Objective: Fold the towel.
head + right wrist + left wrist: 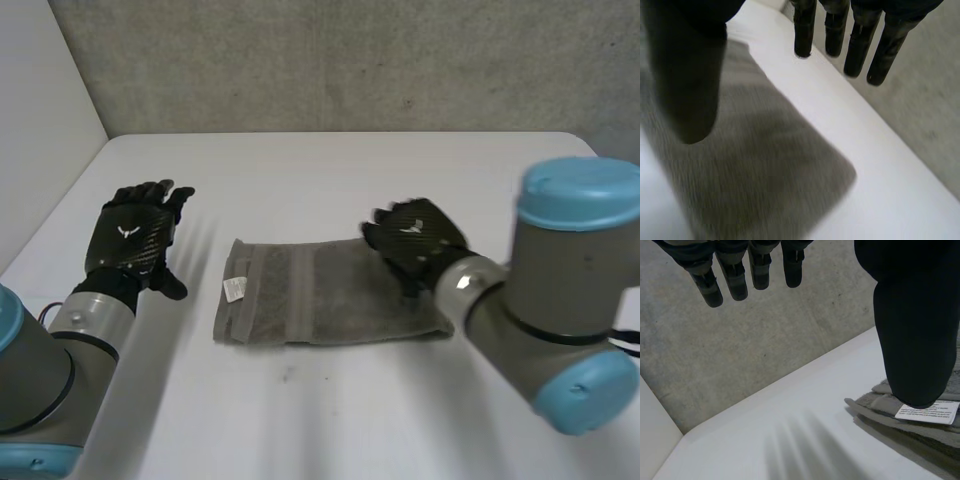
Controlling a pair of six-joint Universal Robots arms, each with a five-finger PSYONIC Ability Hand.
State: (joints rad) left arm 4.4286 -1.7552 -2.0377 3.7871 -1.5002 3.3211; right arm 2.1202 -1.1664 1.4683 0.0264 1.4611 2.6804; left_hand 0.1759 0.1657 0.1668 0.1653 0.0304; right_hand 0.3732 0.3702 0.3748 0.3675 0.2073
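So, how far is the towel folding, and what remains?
Done, it seems: the towel lies as a layered strip on the table, stacked edges and its label at the end near the left hand. In hand: nothing is gripped; the left hand is open beside the towel, apart from it, the right hand open over the other end. Left: perhaps one more fold across, if a smaller packet is wanted.
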